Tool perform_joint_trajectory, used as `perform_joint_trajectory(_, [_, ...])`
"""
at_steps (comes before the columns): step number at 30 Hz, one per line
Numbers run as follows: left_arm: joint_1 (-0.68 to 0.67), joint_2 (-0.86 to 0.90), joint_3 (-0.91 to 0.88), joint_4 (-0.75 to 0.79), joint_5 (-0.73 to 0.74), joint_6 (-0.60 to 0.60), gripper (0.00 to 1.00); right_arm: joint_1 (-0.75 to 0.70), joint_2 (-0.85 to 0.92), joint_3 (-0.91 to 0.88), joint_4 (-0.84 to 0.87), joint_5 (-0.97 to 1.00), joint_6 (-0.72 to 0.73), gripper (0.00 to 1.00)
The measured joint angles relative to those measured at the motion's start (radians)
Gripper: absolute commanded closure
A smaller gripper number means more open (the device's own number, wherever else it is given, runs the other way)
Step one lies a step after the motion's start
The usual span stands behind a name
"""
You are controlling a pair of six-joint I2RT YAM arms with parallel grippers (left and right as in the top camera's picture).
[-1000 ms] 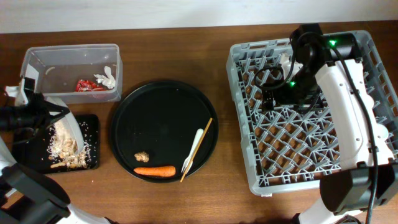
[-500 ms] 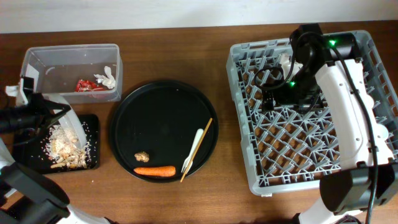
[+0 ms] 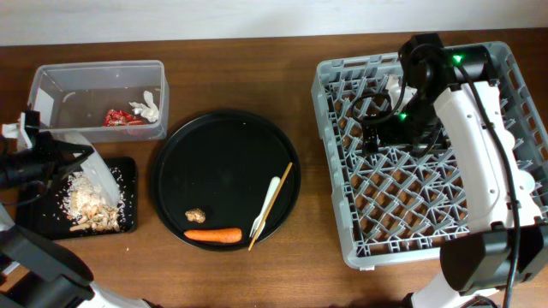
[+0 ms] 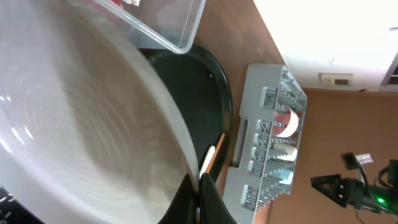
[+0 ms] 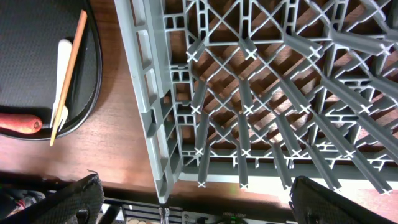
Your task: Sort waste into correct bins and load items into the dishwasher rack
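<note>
The left gripper (image 4: 198,198) has hardly moved, keeping the tilted white plate (image 4: 81,124) with it. Its fingers pinch the plate's rim. The plate leans over the shallow black tray (image 3: 34,218), where the pale rice scraps (image 3: 90,201) lie heaped. Behind the tray, the clear tub (image 3: 94,81) holds the red wrapper (image 3: 120,118) and the white tissue (image 3: 147,107). The carrot (image 3: 212,234), the brown lump (image 3: 196,215), the cream fork (image 3: 265,205) and a wooden stick (image 3: 278,190) lie on the round black tray (image 3: 227,145). The right gripper (image 5: 205,196) has not moved. It hangs over the grey rack (image 3: 338,214) with its fingers spread wide and empty.
</note>
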Motion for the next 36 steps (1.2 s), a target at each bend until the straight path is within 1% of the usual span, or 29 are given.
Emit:
perform_joint_trajectory(4, [0.001,0.001,-0.001,0.016,0.007,-0.003,1.00,0.000,0.000,0.000,0.000,0.000,0.000,0.01])
perform_joint_trajectory(11, [0.005,0.006,-0.002,-0.003,0.018,0.004,1.00,0.000,0.000,0.000,0.000,0.000,0.000,0.01])
perform_joint_trajectory(13, [0.006,0.009,-0.002,-0.022,0.035,0.034,1.00,0.000,0.000,0.000,-0.001,0.001,0.000,0.01])
perform_joint_trajectory(18, [0.006,0.013,-0.002,-0.024,0.044,0.044,1.00,0.000,0.000,0.000,-0.004,0.001,0.000,0.01])
perform_joint_trajectory(20, [0.005,0.014,-0.002,-0.051,0.045,0.050,1.00,0.000,0.000,0.000,-0.004,0.000,0.000,0.01])
perform_joint_trajectory(23, [-0.023,0.014,-0.002,-0.111,0.075,0.107,1.00,0.000,0.000,0.000,-0.004,0.001,0.000,0.01])
perform_joint_trajectory(25, [-0.100,0.014,-0.002,-0.116,0.098,0.149,1.00,0.000,0.000,0.000,-0.003,0.003,0.000,0.01])
perform_joint_trajectory(28, [-0.226,0.009,-0.002,-0.090,0.091,0.169,1.00,0.000,0.000,0.000,-0.004,0.003,0.000,0.01])
perform_joint_trajectory(30, [-0.378,0.002,-0.002,-0.033,0.046,0.162,1.00,0.000,0.000,0.000,-0.004,0.003,0.000,0.01])
perform_joint_trajectory(32, [-0.494,-0.002,-0.002,0.038,-0.032,0.111,1.00,0.000,0.000,0.000,-0.006,0.003,0.000,0.01])
perform_joint_trajectory(33, [-0.561,-0.003,-0.002,0.091,-0.094,0.072,1.00,0.000,0.000,0.000,-0.005,0.003,0.000,0.01])
perform_joint_trajectory(36, [-0.737,-0.003,-0.002,0.187,-0.267,-0.045,1.00,0.000,0.000,0.000,-0.007,0.003,0.000,0.01])
